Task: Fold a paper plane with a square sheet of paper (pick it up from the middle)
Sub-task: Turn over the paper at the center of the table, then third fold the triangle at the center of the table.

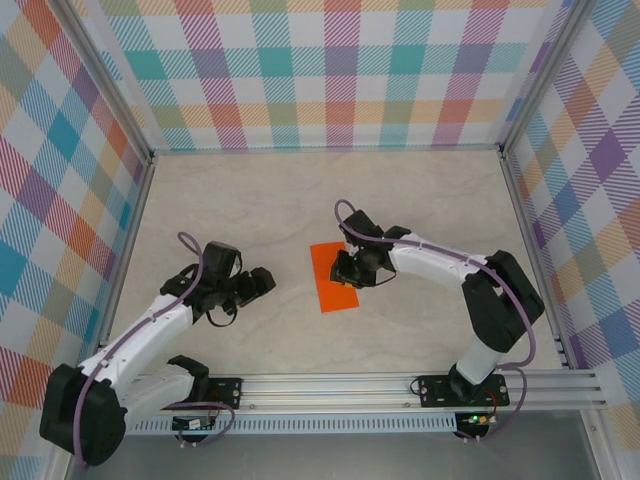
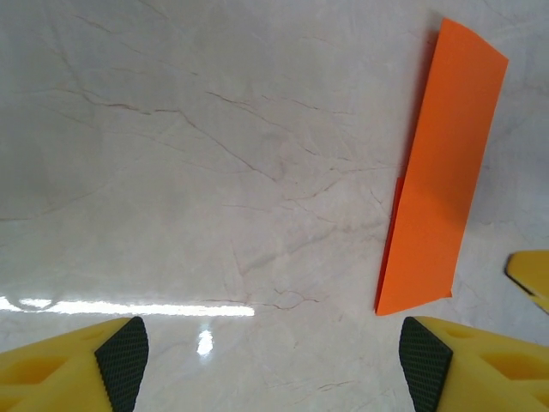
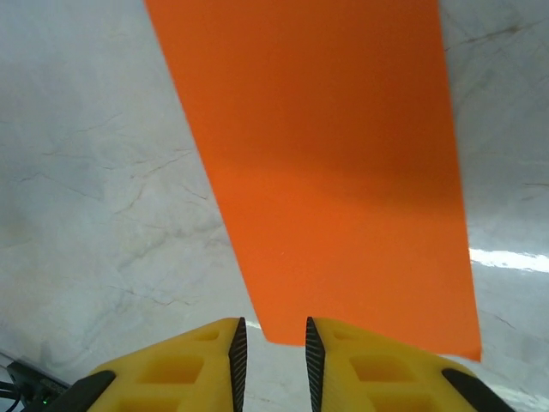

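The orange sheet of paper (image 1: 328,283) lies flat on the table, folded into a narrow rectangle. My right gripper (image 1: 347,268) sits at the paper's right edge, about halfway along it. In the right wrist view the paper (image 3: 334,172) runs away from the right gripper (image 3: 273,352). Its near corner lies in the narrow gap between the jaws, and bare table shows there too. My left gripper (image 1: 262,282) hovers left of the paper and stands wide open. In the left wrist view nothing lies between the left gripper (image 2: 273,369), and the paper (image 2: 446,172) lies ahead to the right.
The pale marble-patterned table (image 1: 250,210) is walled by checked panels on three sides. An aluminium rail (image 1: 350,385) carrying both arm bases runs along the near edge. A yellow finger (image 2: 533,276) of the right gripper shows at the right edge of the left wrist view.
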